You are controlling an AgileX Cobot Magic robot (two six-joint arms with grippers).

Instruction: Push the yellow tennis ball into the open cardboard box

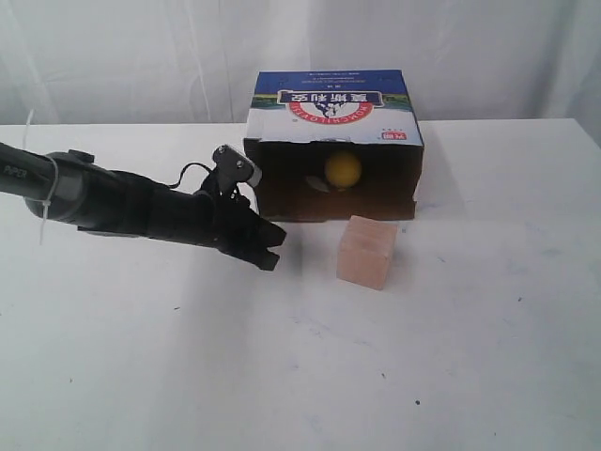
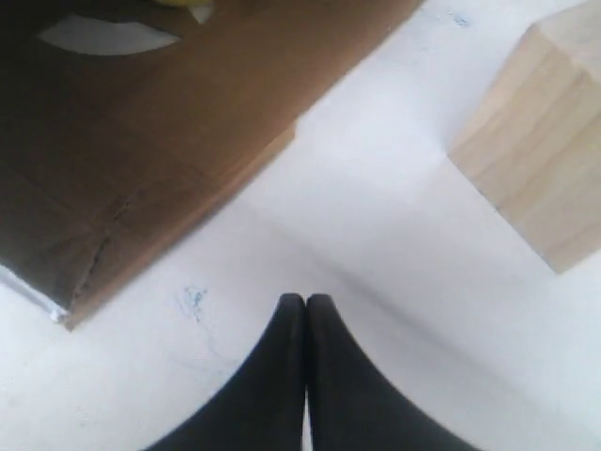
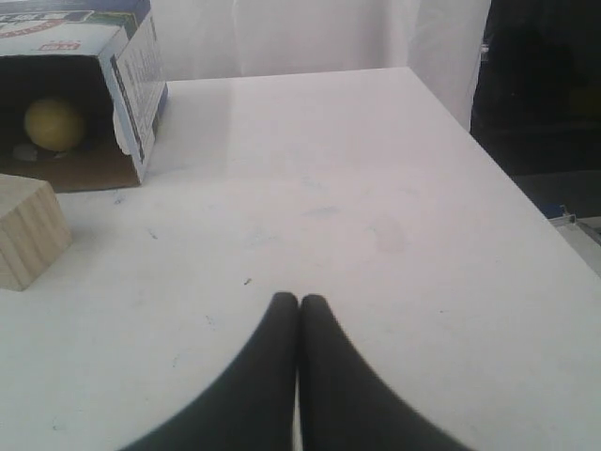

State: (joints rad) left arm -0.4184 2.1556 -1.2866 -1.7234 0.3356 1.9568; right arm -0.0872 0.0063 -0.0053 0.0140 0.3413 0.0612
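The yellow tennis ball (image 1: 343, 169) lies inside the open cardboard box (image 1: 329, 103), against its dark back wall; the right wrist view shows the ball (image 3: 54, 124) in the box (image 3: 131, 66) too. Only a yellow sliver of the ball (image 2: 188, 7) shows in the left wrist view, above the box's brown floor flap (image 2: 178, 141). My left gripper (image 1: 270, 246) hovers low over the table just in front of the left end of the box's opening, shut and empty, fingertips (image 2: 306, 301) together. My right gripper (image 3: 300, 301) is shut and empty over bare table, outside the exterior view.
A pale pink block (image 1: 366, 251) stands on the white table (image 1: 451, 357) in front of the box's right half, right of my left gripper; it also shows as a block (image 2: 545, 150) and a block (image 3: 28, 230). The table's right edge (image 3: 526, 188) drops off.
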